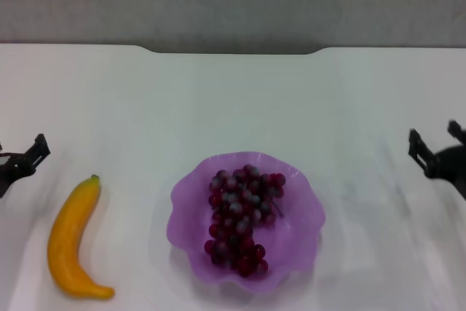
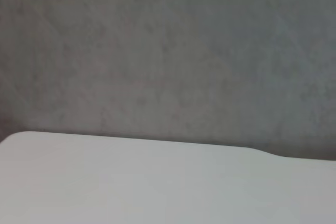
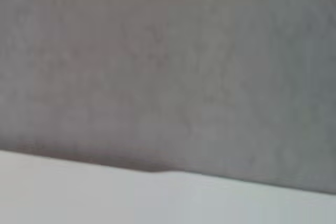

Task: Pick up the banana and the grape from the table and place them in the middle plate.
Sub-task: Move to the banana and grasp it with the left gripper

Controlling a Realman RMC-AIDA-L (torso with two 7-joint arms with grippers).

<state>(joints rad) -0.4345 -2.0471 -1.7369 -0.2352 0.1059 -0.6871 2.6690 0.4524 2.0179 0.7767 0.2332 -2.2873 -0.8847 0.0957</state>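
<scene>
I am looking down from the head camera at a white table [image 1: 218,100], with a purple scalloped middle plate [image 1: 302,234] sitting near its front. The grape [image 1: 242,216] bunch is already lying inside the plate, running front to back. The banana [image 1: 71,242] is lying on the table to the plate's left, apart from it, stem tip pointing away from the robot. The left gripper [image 1: 22,158] is hovering at the left edge, just beyond the stem, holding nothing; its fingers are set wide open. The right gripper [image 1: 435,147] is moving at the far right with its 2 fingers spread apart and empty. I am judging the banana to be the remaining job — best done by closing the left gripper across its thick middle, then lifting it over the wavy rim and setting it beside the grapes. There is open table between banana and plate — but the banana's near end lies close to the front edge of view.
</scene>
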